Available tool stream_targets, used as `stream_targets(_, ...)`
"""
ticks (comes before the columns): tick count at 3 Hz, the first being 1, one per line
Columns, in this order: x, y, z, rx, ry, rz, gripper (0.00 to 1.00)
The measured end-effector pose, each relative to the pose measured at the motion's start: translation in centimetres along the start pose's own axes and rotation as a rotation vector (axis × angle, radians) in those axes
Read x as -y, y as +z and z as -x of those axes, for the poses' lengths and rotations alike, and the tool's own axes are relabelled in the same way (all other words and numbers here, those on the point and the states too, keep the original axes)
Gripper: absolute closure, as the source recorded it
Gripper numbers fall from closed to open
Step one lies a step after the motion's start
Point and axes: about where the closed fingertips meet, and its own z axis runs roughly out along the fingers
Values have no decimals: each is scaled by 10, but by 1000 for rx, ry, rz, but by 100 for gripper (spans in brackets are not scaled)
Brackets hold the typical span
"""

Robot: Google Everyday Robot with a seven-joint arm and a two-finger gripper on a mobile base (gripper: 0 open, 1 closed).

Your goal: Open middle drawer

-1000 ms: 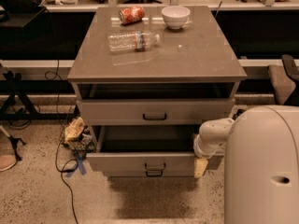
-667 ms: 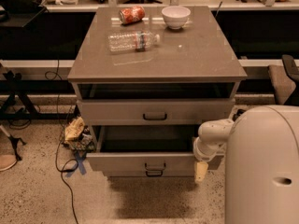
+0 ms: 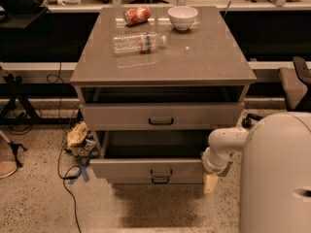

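Far left you have a black stand (image 3: 13, 98) on the speckled floor (image 3: 39, 203), and a black cable (image 3: 62, 165) trailing down past it. Just left of the cabinet (image 3: 214, 57) there's a crumpled heap of wrappers (image 3: 80, 139), with a bit of blue tape (image 3: 80, 171) on the floor below it.

On the cabinet top, an orange can (image 3: 136, 15) lies on its side at the back. A clear plastic bottle (image 3: 138, 42) lies on its side in front of it, and a white bowl (image 3: 182, 17) stands upright to the right of the can, apart from both.

The top drawer (image 3: 112, 116) is out a little, with a dark gap above its front. The middle drawer (image 3: 121, 169) sits below it, pulled well out toward you – its dark interior is open to view and its front stands clear of the top drawer's front. Its small black handle (image 3: 161, 173) is at the centre. The bottom drawer's handle (image 3: 161, 180) peeks out just under it, and the rest of that drawer is hidden.

The gripper (image 3: 210, 184) hangs pointing down just beside the middle drawer's right front corner, low near the floor. It's spread, but you can't tell whether it's touching the drawer, or whether it has hold of anything – only a cream-coloured piece shows below the white wrist (image 3: 216, 157). The arm runs right into the big white robot body (image 3: 277, 178). Beyond that, at the right edge, there's a dark chair (image 3: 295, 84).
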Motion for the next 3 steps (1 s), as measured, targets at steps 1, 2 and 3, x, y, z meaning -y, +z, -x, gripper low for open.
stream_targets(1, -7, 5, -1, 6, 2, 33, 39)
stream_targets(2, -15, 6, -4, 6, 15, 50, 62)
stream_targets(3, -17, 4, -6, 7, 24, 45, 85)
